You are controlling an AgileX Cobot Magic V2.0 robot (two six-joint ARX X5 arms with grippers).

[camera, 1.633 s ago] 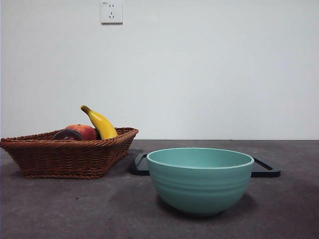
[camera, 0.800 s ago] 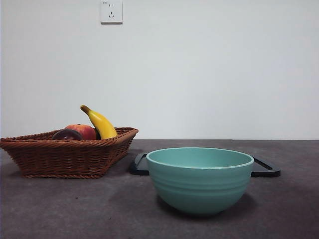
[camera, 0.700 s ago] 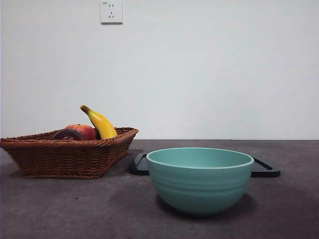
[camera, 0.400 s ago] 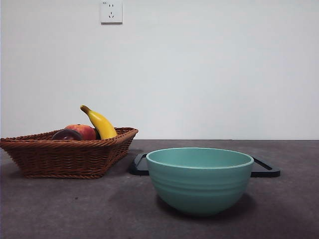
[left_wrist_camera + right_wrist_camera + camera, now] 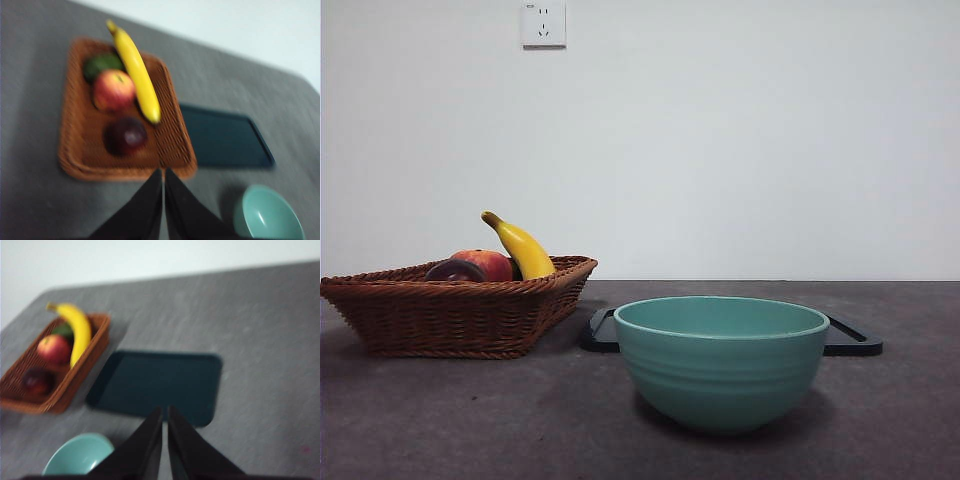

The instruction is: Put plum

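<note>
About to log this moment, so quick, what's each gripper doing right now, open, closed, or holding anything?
Left gripper: closed, holding nothing, high up, short of the basket.
Right gripper: closed, holding nothing, high up, short of the dark tray.

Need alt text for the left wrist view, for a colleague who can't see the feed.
A dark maroon plum lies in a brown wicker basket with a red apple, yellow banana and a green fruit. The shut left gripper hangs high up, short of the basket, which is beside a dark tray and teal bowl.

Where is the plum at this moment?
The plum lies in the basket at the left of the front view, beside the red apple and near the banana; no hand touches it.
</note>
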